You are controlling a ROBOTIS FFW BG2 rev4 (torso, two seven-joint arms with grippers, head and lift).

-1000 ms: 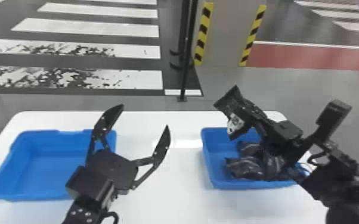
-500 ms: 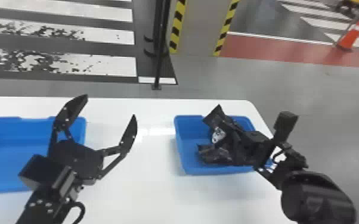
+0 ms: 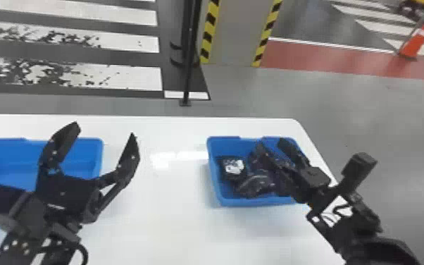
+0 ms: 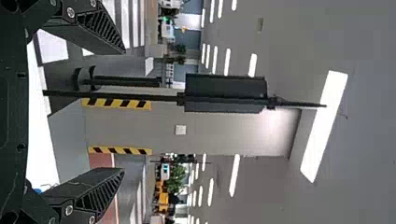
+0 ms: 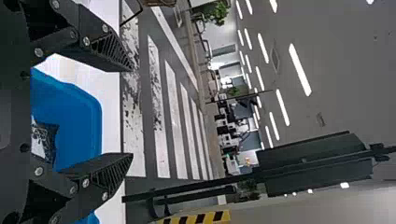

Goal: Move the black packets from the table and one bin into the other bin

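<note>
A white, smooth-topped table point(image 3: 165, 218) with a rounded far right corner stands before me, bearing two blue plastic bins. The left bin point(image 3: 1, 158) sits at the table's left side, partly behind the robot's left arm. Above the table, near this bin's right side, is the left gripper point(image 3: 104, 130), black with two flat fingers spread wide. The right bin point(image 3: 222, 201) is on the table's right half and holds shiny black packets. One, bearing a white patch point(image 3: 234, 166), lies at the bin's left side; another glossy packet point(image 3: 253, 185) rests in its near part, and more dark wrapping shows farther right, partly behind the right gripper. The right gripper point(image 3: 272, 144), also black with two flat fingers, is over the right part of this bin, its arm coming in from the near right. Its fingers stand well apart, as the right wrist view shows. Beyond the table are a grey floor, a thin black post point(image 3: 187, 70), a pillar point(image 3: 237, 31) edged in yellow and black stripes, white crossing stripes point(image 3: 130, 75) at far left, and an orange-and-white cone point(image 3: 413, 45) at far right.
</note>
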